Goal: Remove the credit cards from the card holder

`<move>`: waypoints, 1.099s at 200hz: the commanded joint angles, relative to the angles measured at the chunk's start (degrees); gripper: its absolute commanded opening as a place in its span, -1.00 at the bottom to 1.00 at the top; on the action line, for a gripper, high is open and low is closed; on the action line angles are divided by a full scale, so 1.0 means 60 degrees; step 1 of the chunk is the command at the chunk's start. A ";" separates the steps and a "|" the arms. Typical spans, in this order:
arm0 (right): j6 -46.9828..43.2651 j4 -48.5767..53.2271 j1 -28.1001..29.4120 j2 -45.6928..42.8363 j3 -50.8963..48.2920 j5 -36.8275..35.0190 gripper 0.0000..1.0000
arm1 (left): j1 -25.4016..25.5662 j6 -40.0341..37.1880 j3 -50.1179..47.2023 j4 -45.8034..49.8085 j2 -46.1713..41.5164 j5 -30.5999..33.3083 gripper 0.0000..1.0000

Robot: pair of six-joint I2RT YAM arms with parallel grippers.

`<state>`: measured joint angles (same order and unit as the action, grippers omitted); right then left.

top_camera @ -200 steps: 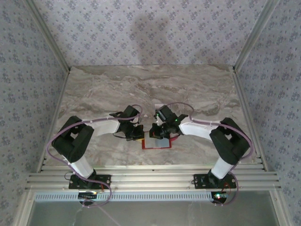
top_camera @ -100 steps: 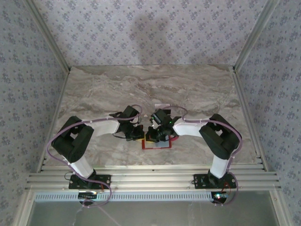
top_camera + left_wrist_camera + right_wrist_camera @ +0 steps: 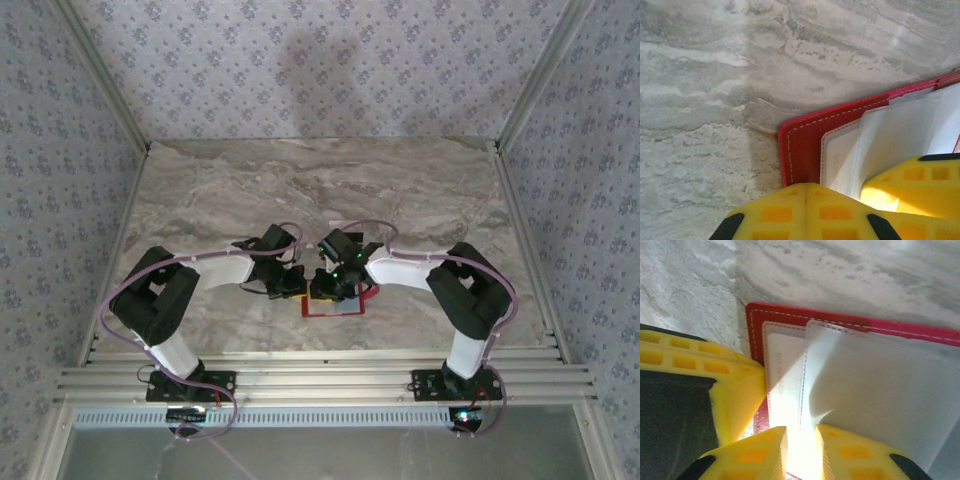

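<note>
Left gripper [image 3: 805, 186], closed and empty, sits on the card holder [image 3: 800, 145] corner; right gripper [image 3: 801, 432], slightly parted, over its clear sleeve [image 3: 880, 390]

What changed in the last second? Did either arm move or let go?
The right arm folded in, lowering the right gripper toward the card holder; its jaws now stand slightly apart. The left gripper stayed shut at the holder's left edge; the holder did not move.

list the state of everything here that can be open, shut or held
red leather card holder: lying open, inside face up
clear plastic sleeves: exposed inside the holder
left gripper: shut, tips resting on the holder's edge
right gripper: open by a narrow gap, over the sleeves
</note>
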<state>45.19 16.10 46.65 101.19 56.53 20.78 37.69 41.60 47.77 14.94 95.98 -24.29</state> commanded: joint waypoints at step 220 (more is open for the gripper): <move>-0.1290 0.5257 0.0165 -0.1766 0.0724 -0.5079 -0.13 | 0.0066 -0.0342 0.0598 0.0809 0.0383 -0.0053 -0.95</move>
<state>38.24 44.12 48.23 93.69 60.69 -5.45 37.60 40.51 50.19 18.24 97.23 -24.62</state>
